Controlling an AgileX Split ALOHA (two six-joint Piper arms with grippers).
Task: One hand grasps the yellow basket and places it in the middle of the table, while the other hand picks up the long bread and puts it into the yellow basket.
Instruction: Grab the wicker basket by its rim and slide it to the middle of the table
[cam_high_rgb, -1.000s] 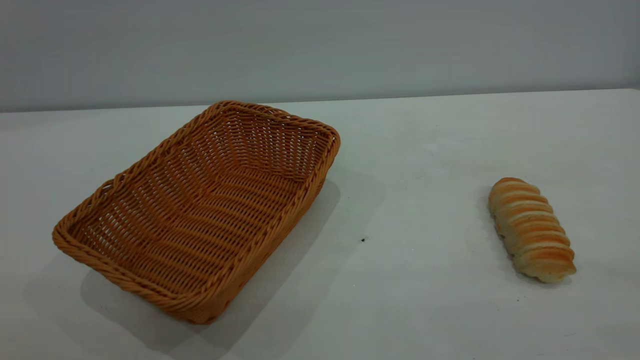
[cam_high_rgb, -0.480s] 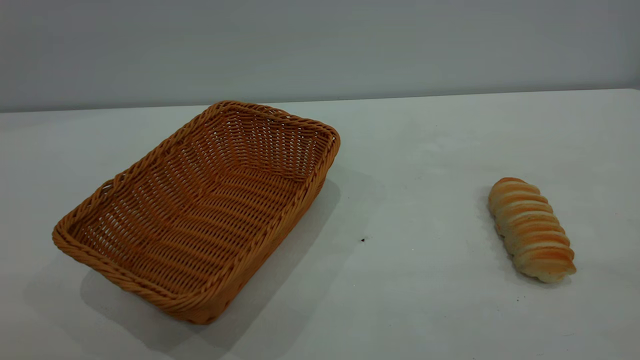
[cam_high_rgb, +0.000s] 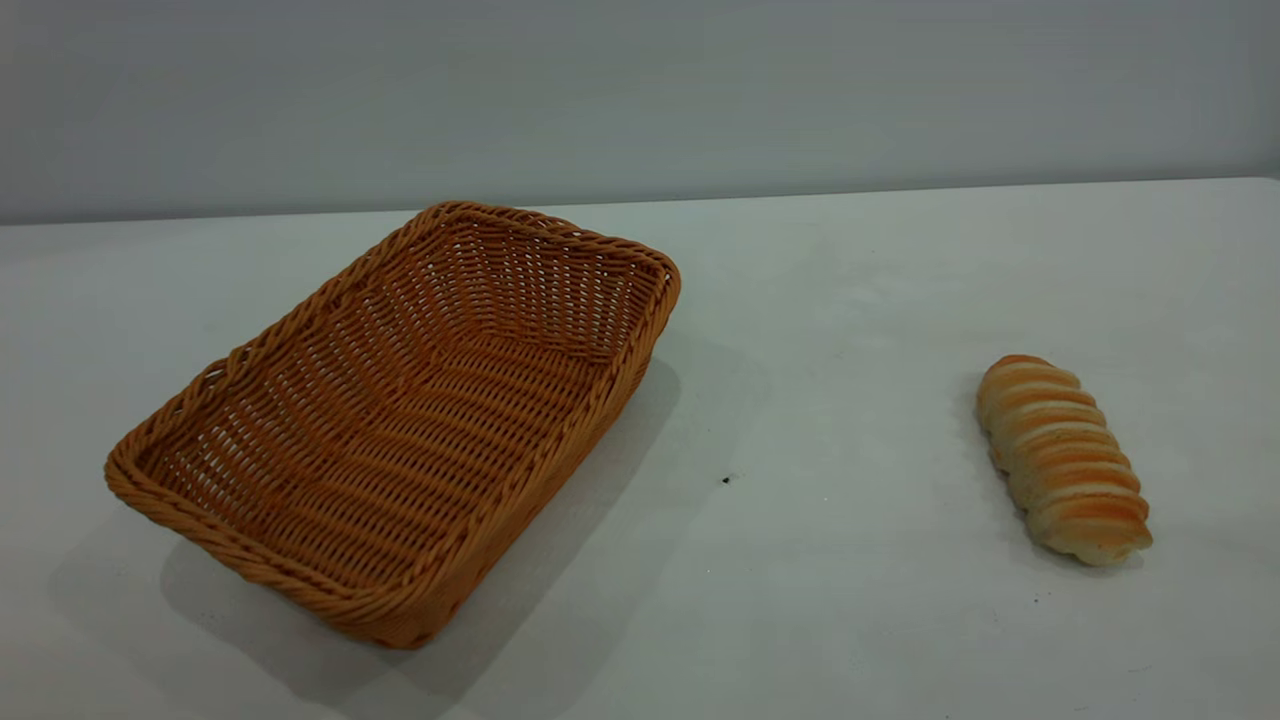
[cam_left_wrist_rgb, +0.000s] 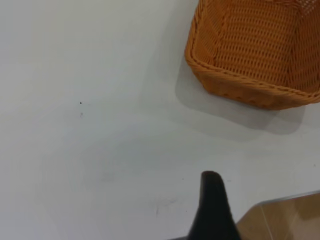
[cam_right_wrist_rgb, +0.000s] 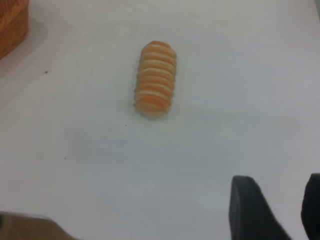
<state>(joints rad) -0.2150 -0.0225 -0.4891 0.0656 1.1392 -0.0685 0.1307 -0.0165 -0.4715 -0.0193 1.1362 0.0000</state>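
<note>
Fingertips of the right gripper stand apart with bare table showing between them, holding nothing, well back from the long bread. Only one dark finger of the left gripper shows, near the table's edge, so whether that pincer is wide or narrow cannot be told; it hangs well short of the yellow basket.

Seen from the room, neither arm reaches into the open scene. The basket sits on the left part of the white table, turned at an angle and empty, while the bread lies well apart on the right, its long axis running roughly toward the onlooker.

By its look the woven basket is light and fairly stiff, with sloped walls; the braided rim on the corner nearest the left gripper seems the natural place to pinch, one finger inside and one out. The loaf looks light and probably soft, with ridges that should give some purchase; a grip across its narrow middle, not along its length, seems safest, and gentle enough not to crush it.

Between the two things lies only a tiny dark speck, which blocks nothing.
</note>
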